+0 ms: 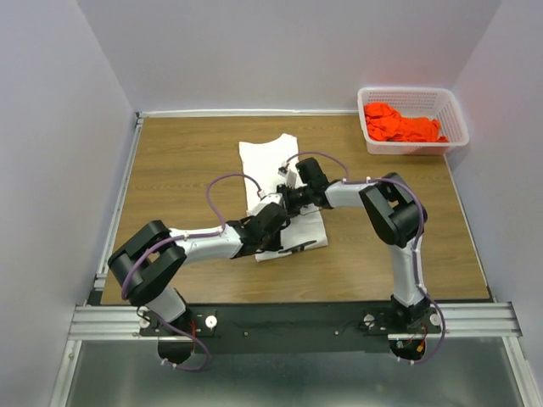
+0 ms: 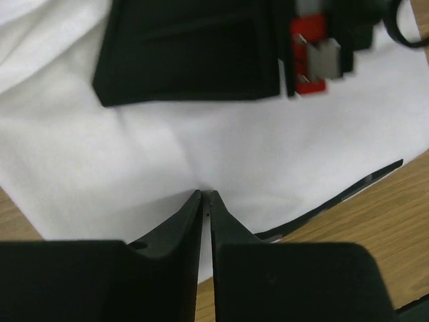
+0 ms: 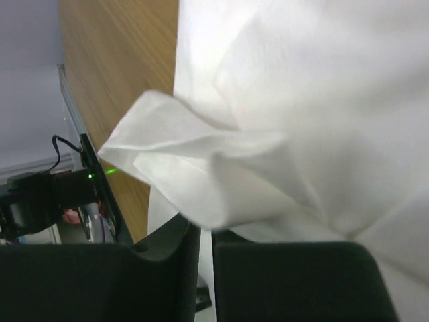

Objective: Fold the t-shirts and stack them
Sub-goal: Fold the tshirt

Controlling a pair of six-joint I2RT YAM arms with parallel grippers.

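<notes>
Brown wood-grain table (image 1: 178, 170), walled in pale grey on three sides. Reaching in from the near left, the black and silver left arm (image 1: 208, 246), with a purple cable (image 1: 216, 191) looping over it. At its end the left gripper (image 2: 206, 194), low over the near half of the large plain white cloth t-shirt (image 1: 267, 157). Fingers drawn almost together, only a hairline slit between them. Tips down on the white fabric where soft creases run together: pinched on a bit of the cloth.

White shirt lying about mid-table, collar end toward the far side and flat there. Near part bunched and partly doubled over beneath both grippers. Along the near right hem, a thin dark strip (image 2: 335, 201) against the wood; cannot tell what.

Just beyond the left gripper, to its far right, the right gripper (image 3: 206, 231), carried by the right arm (image 1: 390, 212) bent over from the near right. Fingers close together and clamped on a fold of the same white shirt. In the wrist view, a bunched corner of cloth puffing up and out to the left from between the tips.

Well apart, in the far right corner, a rectangular white plastic lattice basket (image 1: 458, 127). Inside it, crumpled below the rim, the bright orange-red t-shirt (image 1: 399, 125).
</notes>
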